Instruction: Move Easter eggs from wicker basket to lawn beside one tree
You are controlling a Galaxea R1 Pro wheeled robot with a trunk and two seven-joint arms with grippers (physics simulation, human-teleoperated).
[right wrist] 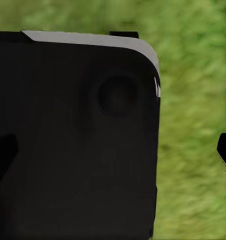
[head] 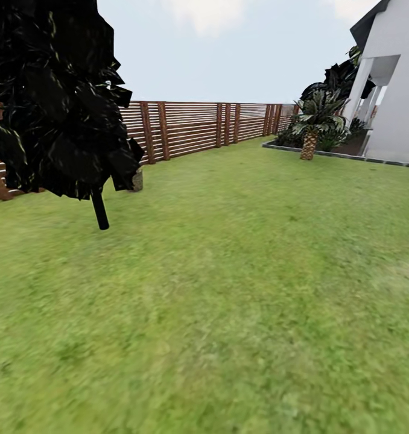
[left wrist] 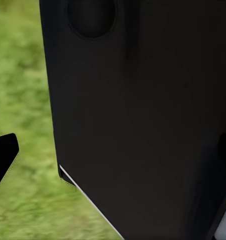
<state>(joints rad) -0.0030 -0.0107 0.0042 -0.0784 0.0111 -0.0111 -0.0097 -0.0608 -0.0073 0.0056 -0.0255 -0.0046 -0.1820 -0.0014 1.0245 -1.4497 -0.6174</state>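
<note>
Lawn [head: 240, 289] stretches bare toward the fence [head: 192, 128], so steer steadily, scanning for the basket; whether either hand is apart, I cannot tell.

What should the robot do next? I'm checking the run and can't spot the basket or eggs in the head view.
Probably turn the base and head to search. The head view holds lawn, a dark leafy tree, the fence, a short palm and the house; the wrist views show grass behind dark robot body.

Dark finger tip [left wrist: 3, 157] beside black robot body [left wrist: 143, 125], grip state unclear
</note>
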